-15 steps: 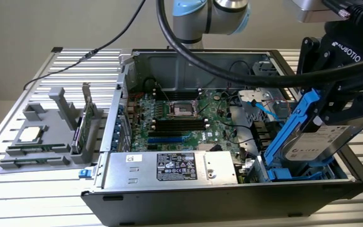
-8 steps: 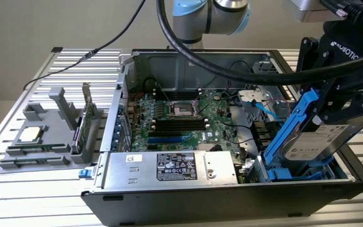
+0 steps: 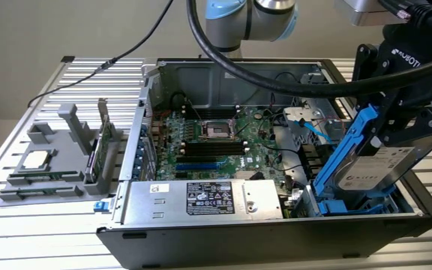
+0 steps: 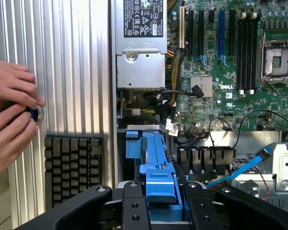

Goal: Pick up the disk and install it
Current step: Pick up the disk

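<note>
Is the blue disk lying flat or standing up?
Standing up, tilted: the disk leans steeply on edge, held in the gripper, with its lower end inside the computer case.

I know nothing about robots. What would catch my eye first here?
The robot's black fingers clamp the disk, a silver drive in a bright blue bracket, tilted over the open computer case at the exterior view's right. Its green motherboard lies bare inside. In the wrist view, a person's hands hold a small round thing beside the case.
</note>
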You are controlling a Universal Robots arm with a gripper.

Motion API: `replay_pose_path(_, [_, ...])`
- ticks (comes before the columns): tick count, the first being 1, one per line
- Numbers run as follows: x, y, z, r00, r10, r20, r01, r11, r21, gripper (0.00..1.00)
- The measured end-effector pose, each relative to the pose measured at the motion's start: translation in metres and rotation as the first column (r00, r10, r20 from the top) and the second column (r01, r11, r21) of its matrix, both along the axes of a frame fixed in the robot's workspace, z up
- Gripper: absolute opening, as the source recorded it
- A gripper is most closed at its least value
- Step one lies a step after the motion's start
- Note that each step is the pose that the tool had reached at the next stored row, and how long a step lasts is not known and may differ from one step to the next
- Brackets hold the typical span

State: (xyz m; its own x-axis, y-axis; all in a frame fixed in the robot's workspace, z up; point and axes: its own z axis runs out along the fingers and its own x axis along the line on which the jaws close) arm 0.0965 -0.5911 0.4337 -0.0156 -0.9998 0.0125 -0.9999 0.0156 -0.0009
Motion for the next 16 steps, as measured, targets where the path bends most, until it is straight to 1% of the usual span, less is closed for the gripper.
replay_pose_path(10, [0.0002,0.0015,-0.0009,1.0000,0.002,-0.0002,-0.002,1.0000,-0.0022,0.33])
replay_pose_path(16, [0.0006,0.0021,-0.0021,1.0000,0.003,-0.0004,-0.003,1.0000,-0.0047,0.33])
